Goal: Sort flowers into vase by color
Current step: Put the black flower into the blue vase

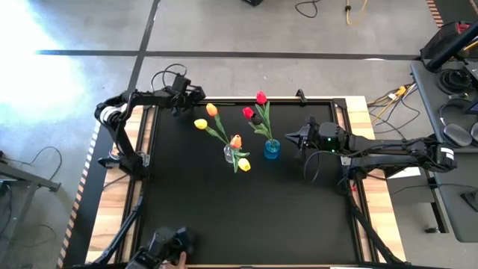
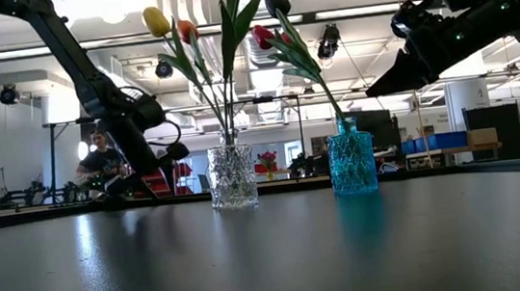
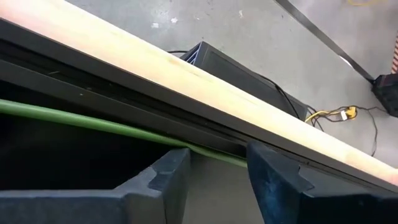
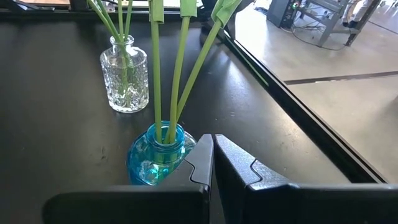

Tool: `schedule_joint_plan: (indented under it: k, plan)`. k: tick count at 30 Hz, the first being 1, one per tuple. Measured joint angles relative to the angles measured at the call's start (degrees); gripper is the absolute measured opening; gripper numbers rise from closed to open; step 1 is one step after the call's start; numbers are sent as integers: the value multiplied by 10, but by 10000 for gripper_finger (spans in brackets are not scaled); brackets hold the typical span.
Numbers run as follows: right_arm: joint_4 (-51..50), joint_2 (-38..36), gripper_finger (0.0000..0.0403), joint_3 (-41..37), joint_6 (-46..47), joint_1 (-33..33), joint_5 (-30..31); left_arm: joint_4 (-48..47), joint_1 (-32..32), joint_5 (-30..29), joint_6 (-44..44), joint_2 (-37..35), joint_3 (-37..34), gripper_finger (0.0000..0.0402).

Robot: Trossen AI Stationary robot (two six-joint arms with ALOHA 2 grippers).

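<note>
A clear glass vase (image 1: 229,155) stands mid-table with several yellow and orange flowers in it. Right of it, a blue vase (image 1: 271,148) holds two red flowers (image 1: 261,97). A loose flower shows only as a green stem (image 3: 93,121) lying along the table's far edge rail; its head is out of view. My left gripper (image 3: 217,158) is open at the far left corner (image 1: 193,94), its fingertips right at that stem. My right gripper (image 4: 213,140) is shut and hovers just right of the blue vase (image 4: 155,155). My left gripper slants down toward the table's far edge, and the stem's end (image 3: 214,155) runs across the gap just past its fingertips. Whether a fingertip touches the stem I cannot tell.
A black rail (image 3: 124,81) and a wooden border (image 3: 186,68) run along the far edge just behind the stem. A dark device (image 1: 168,245) sits at the near edge. The black tabletop (image 1: 246,209) lies bare in front of the vases. People show in the room behind.
</note>
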Motion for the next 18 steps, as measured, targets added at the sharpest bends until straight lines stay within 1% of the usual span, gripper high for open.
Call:
schedule_joint_plan:
  k: [3,9,11,18]
  plan:
    - [0,0,9,0,0,0,0,-7,0,-2,14,0,0,115]
    - [0,0,9,0,0,0,0,-11,-17,-17,53,-3,-2,31]
    - [0,0,9,0,0,0,0,-14,-23,-22,64,-4,-2,10]
    - [0,0,9,0,0,0,0,-36,-39,-23,92,-6,-4,6]
